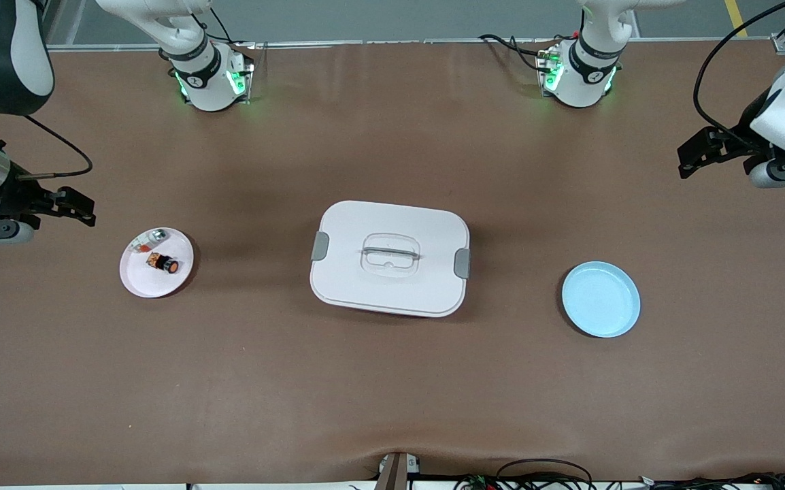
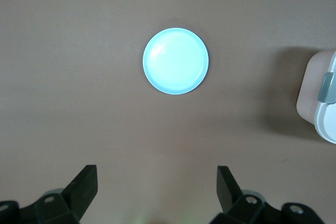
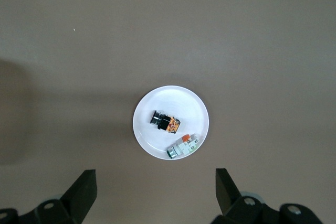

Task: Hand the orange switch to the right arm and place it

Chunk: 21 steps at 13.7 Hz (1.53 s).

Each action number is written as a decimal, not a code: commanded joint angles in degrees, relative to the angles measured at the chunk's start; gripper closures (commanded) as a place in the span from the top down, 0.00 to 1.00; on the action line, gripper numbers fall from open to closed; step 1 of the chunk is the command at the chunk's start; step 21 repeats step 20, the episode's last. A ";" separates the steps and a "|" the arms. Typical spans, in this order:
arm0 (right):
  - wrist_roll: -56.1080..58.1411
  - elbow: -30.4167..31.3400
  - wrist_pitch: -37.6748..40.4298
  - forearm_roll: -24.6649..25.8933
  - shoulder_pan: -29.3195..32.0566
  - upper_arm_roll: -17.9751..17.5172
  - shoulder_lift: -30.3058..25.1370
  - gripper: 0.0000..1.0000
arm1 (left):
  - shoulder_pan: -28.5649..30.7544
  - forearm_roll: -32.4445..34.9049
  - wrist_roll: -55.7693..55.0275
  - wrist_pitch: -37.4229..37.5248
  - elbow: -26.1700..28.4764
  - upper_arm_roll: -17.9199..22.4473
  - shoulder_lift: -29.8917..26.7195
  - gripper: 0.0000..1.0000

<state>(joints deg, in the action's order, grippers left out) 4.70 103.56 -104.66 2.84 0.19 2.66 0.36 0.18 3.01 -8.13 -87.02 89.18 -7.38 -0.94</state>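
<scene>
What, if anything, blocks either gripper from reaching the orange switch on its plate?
Nothing visible does. The orange switch lies uncovered on the white plate, beside a clear part. The right gripper is up nearby, open. The closed white box sits between the plate and the left gripper.

We see bare table around the white plate [image 1: 139, 280], so it is reachable from above. On it the clear-whitish piece [image 1: 147, 240] lies just beside the orange switch [image 1: 163, 263], crowding one side. The lidded white container [image 1: 390, 258] blocks mid-table between that plate and the blue plate [image 1: 600, 299]. Both grippers hang open, high over the table ends.
</scene>
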 commanded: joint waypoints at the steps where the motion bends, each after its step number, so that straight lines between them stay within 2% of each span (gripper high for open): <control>1: -3.46 -3.96 3.66 -0.99 -0.54 -0.11 0.17 1.00 | -0.09 -0.99 2.94 -0.25 -0.06 0.35 -0.73 1.00; 9: -3.56 -11.70 10.27 -1.08 -0.90 0.25 -0.89 1.00 | 0.44 -3.63 3.03 0.45 -0.06 0.79 -1.17 1.00; 11: -3.56 -11.89 10.27 -1.17 -0.63 0.33 -0.98 1.00 | 0.44 -3.63 3.12 0.71 -0.06 0.97 -1.26 1.00; 15: -2.95 -12.06 11.32 -3.54 4.98 -3.26 -1.42 1.00 | 0.44 -3.37 3.12 0.63 -0.93 1.05 -0.91 1.00; 21: -3.56 -12.24 13.26 -3.54 4.38 -3.97 -4.05 1.00 | 0.35 -2.93 2.68 0.72 -1.82 1.05 -0.56 1.00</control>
